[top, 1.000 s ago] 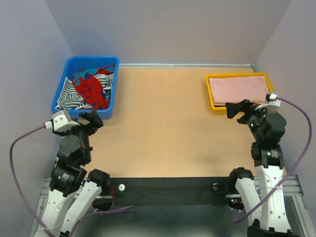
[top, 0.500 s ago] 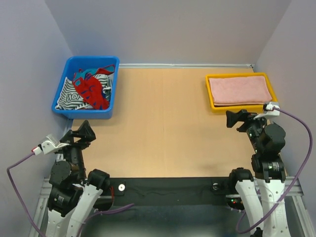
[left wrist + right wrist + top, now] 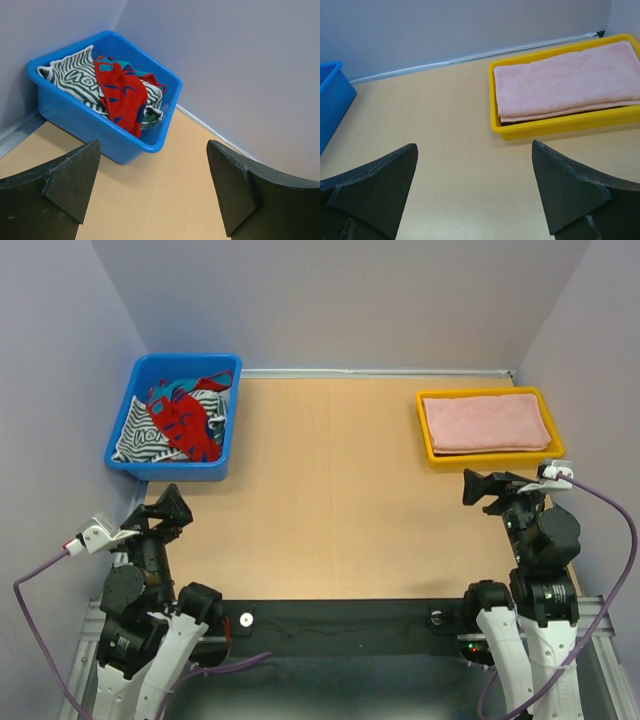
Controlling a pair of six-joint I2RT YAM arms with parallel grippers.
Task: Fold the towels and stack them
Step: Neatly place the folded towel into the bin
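Note:
A folded pale pink towel (image 3: 486, 423) lies in a yellow tray (image 3: 428, 430) at the back right; it also shows in the right wrist view (image 3: 567, 82). A thin dark edge (image 3: 570, 113) shows under it. No cloth lettered "Happy" can be made out. My left gripper (image 3: 168, 510) is open and empty, near the table's left edge, in front of the blue bin; its jaws stand wide apart in the left wrist view (image 3: 152, 150). My right gripper (image 3: 485, 487) is open and empty, just in front of the tray; it also shows in the right wrist view (image 3: 474, 150).
A blue bin (image 3: 221, 445) at the back left holds a crumpled grey-and-white striped cloth (image 3: 72, 80) and a red cloth with blue marks (image 3: 120, 95). Grey walls close in the table on the left, back and right.
My left arm has pulled back from the blue bin toward its base. My right gripper has drawn back a little from the yellow tray. Both stayed open.

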